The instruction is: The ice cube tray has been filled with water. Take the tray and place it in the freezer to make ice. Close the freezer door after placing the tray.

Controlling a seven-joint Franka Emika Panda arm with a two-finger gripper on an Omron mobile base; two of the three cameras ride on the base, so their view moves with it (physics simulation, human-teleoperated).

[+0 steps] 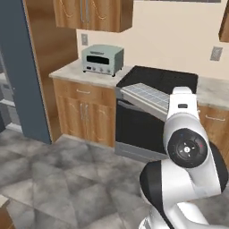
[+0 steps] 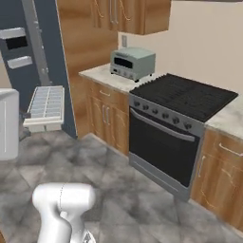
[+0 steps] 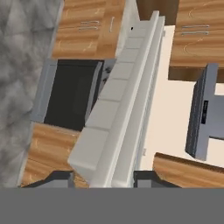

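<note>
One ice cube tray [image 3: 114,105] is pinched at its near end by the claw [image 3: 103,178], its long axis running straight out from the fingertips. It is carried clear of any surface, with the open freezer door [image 2: 33,57] just behind it in the right base view.

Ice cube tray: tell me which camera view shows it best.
The right base view: the ice cube tray appears from above, grid of cells plain, held in the air before the slate-grey door. The left base view shows its tilted grid partly behind the arm. The hand view shows its side edge-on, running up from between the gripper fingertips.
</note>
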